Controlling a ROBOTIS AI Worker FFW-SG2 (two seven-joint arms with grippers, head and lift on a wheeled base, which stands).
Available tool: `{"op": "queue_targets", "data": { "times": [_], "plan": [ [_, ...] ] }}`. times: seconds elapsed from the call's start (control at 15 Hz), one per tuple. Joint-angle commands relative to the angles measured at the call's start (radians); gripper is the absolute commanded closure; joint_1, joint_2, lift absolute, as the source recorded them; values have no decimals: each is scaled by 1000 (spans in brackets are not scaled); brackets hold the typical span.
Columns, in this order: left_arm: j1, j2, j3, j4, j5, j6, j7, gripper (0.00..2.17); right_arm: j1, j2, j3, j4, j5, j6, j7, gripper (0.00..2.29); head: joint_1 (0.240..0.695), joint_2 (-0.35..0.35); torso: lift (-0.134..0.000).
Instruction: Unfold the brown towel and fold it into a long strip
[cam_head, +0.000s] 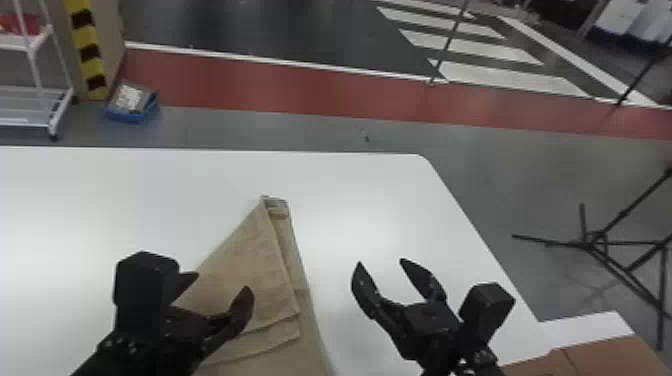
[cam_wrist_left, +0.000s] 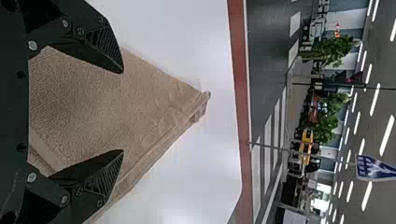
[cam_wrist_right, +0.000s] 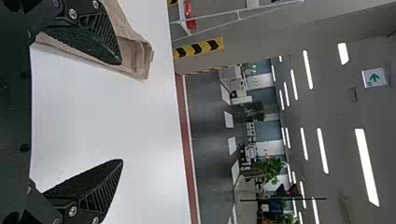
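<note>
1. A brown cloth towel (cam_head: 250, 265), folded in layers, lies on a white tabletop (cam_head: 150, 190), tapering to a narrow far end and widening toward the robot.
2. The robot's black left gripper (cam_head: 220, 282) hangs over the towel's left part, its two flat fingers wide apart, with nothing held.
3. The black right gripper (cam_head: 381, 263), also wide open and holding nothing, hangs over the tabletop to the towel's right.
4. Signs in the hall: the left wrist view takes in a blue panel with white markings (cam_wrist_left: 375, 168); the right wrist view, a white sign with a green arrow (cam_wrist_right: 375, 77).
5. The head view shows a blue bin (cam_head: 122, 116) on the floor near a yellow-and-black striped post (cam_head: 91, 50), and a black metal stand (cam_head: 590, 242) beyond the tabletop's right side.
6. The left wrist view looks between the fingers at the towel's ribbed, layered far end; the right wrist view catches that end past one finger.
</note>
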Motion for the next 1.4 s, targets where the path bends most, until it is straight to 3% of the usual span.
{"op": "queue_targets", "data": {
  "times": [0.0,0.2,0.27,0.33,0.47,0.6,0.73,0.93,1.33],
  "plan": [
    [-1,2,29,21,4,-67,14,39,1,2,-1,0,7,29,13,194,695,-292,-123],
    [0,2,28,45,6,-134,30,46,0,2,-1,25,12,19,13,194,695,-262,-123],
    [0,2,19,65,9,-159,19,46,-3,2,-18,39,-19,4,9,194,695,-256,-123],
    [0,2,6,80,9,-180,13,46,-6,2,-58,46,-69,1,-10,194,695,-259,-123],
    [0,3,-24,105,4,-226,7,43,-9,2,-135,46,-108,7,-119,191,695,-292,-123],
    [2,6,-53,111,3,-232,0,43,-12,2,-193,42,-118,22,-167,191,695,-350,-123],
    [0,9,-86,137,-2,-278,-29,120,-12,2,-215,43,-118,22,-187,191,695,-350,-123],
    [-26,11,-139,225,-28,-334,-81,336,-14,2,-215,45,-117,29,-188,188,695,-350,-123],
    [-35,23,-153,268,-57,-334,-99,458,-26,2,-207,51,-123,44,-185,184,695,-350,-123]
  ]
}}
